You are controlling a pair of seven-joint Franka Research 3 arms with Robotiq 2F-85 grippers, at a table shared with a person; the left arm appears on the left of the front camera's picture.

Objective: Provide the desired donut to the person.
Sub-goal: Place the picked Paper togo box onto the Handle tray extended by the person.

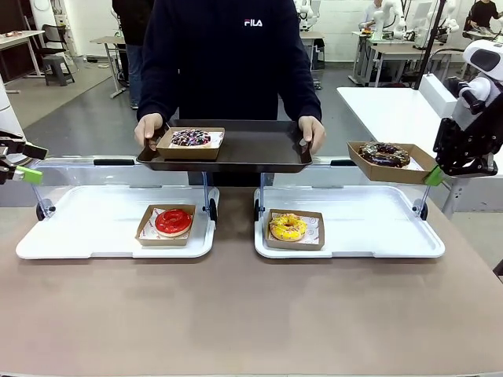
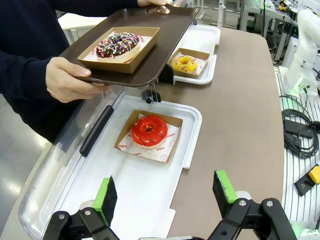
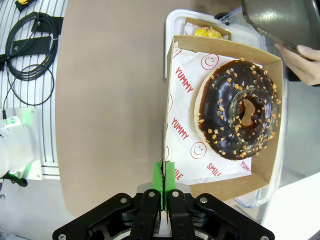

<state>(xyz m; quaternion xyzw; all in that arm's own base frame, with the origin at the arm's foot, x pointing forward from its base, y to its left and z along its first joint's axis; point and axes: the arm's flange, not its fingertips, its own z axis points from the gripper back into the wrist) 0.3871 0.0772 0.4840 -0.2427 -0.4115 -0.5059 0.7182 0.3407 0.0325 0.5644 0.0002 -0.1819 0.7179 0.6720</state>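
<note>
Smooth brown table, right end effector pinching cardboard donut box

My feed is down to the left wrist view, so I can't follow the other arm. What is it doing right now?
Observer: The right tool is shut on the wall of a cardboard tray holding a chocolate donut with nut bits.
Operator: Where is that tray?
Observer: In the air, right of the person's dark serving tray, about level with it.
Operator: Has it touched the serving tray?
Observer: No, a gap shows between them in the front view.
</note>
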